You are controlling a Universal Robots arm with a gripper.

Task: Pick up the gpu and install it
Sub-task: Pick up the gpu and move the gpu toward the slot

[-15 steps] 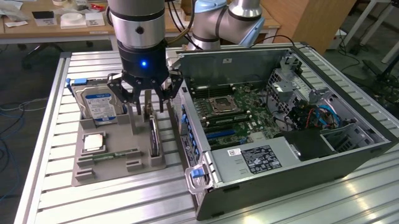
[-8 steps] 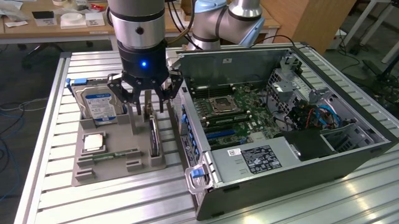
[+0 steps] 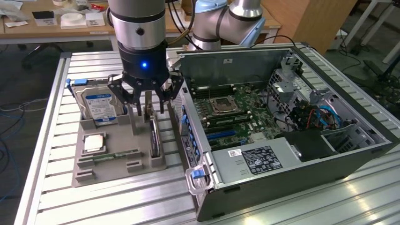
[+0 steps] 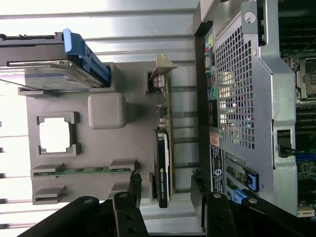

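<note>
**Wide gripper (image 3: 149, 110) poised over gpu (image 3: 154, 138)**

Risk: the finger on the computer case (image 3: 281, 180) side could clip the chassis. An off-centre pinch might tilt the card in its slot.
Jaws spread wide, holding nothing.
The gpu stands on edge along the holder tray's (image 3: 87, 174) case-side edge, just beneath the gripper and in line between its fingers.

1. The claw (image 3: 149, 111), fingers spread, has a gap either side of the upright gpu (image 3: 154, 138).
2. The computer case (image 3: 281, 186) wall stands just beside the gpu, on the exterior view's right.
3. The hard drive (image 3: 100, 104) stands further off, with bare holder (image 3: 115, 174) between.
</note>
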